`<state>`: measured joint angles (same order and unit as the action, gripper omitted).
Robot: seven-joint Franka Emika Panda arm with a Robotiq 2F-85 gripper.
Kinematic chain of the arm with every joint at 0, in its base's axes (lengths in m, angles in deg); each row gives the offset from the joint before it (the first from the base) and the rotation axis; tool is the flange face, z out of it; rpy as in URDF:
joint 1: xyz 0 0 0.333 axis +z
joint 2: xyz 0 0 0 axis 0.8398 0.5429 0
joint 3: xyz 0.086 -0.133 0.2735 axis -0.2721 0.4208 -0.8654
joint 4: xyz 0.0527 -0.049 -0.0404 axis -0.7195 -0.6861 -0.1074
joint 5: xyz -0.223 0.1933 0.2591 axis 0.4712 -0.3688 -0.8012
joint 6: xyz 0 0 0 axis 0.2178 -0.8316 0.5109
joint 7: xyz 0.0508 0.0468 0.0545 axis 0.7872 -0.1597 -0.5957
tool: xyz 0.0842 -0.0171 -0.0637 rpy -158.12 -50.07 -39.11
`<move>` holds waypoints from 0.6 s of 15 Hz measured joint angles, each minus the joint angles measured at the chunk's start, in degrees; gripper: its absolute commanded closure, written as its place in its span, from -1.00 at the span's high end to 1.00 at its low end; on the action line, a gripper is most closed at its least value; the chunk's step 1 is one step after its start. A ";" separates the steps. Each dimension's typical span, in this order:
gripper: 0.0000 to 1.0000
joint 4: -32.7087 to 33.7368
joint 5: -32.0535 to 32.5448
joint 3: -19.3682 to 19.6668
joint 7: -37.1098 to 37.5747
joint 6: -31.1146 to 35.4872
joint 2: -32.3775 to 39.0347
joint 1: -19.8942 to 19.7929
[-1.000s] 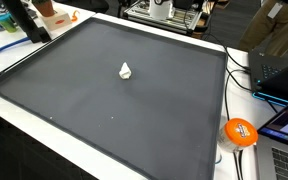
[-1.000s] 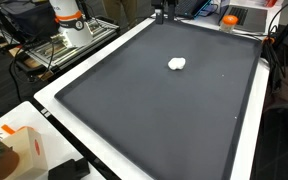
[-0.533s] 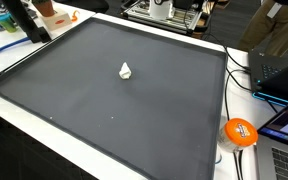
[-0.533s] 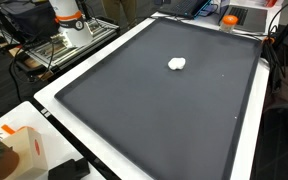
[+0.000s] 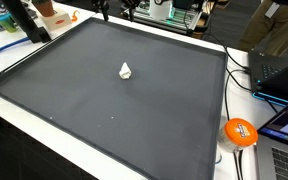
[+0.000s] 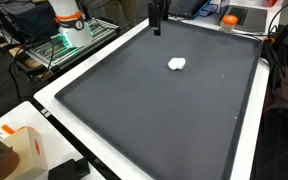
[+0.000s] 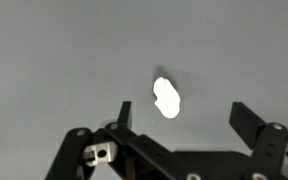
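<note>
My gripper [image 7: 180, 108] spread wide, holding nothing, hanging high near edge of black mat [image 6: 134, 110]. White crumpled lump [image 7: 166, 97] lies mid-mat, well apart from fingers. My judgement: centre lump between fingers, descend straight, close gently. Lump looks light and may slide.

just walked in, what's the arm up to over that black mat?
The gripper hangs open above the black mat, near one edge of it, holding nothing. A small white lump, crumpled-looking, lies alone on the mat, apart from the gripper. In the wrist view the lump shows in the gap between the open fingers, down on the mat. No contact yet.
</note>
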<state>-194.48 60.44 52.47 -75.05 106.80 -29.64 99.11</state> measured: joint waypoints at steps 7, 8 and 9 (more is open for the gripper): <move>1.00 -1.91 -23.67 -27.09 0.64 1.87 7.27 -27.88; 1.00 -1.90 -25.77 -29.56 1.71 3.73 8.60 -30.15; 1.00 -1.87 -27.34 -31.62 3.14 5.93 9.93 -31.98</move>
<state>-196.35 33.10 20.84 -71.90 112.73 -19.72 67.13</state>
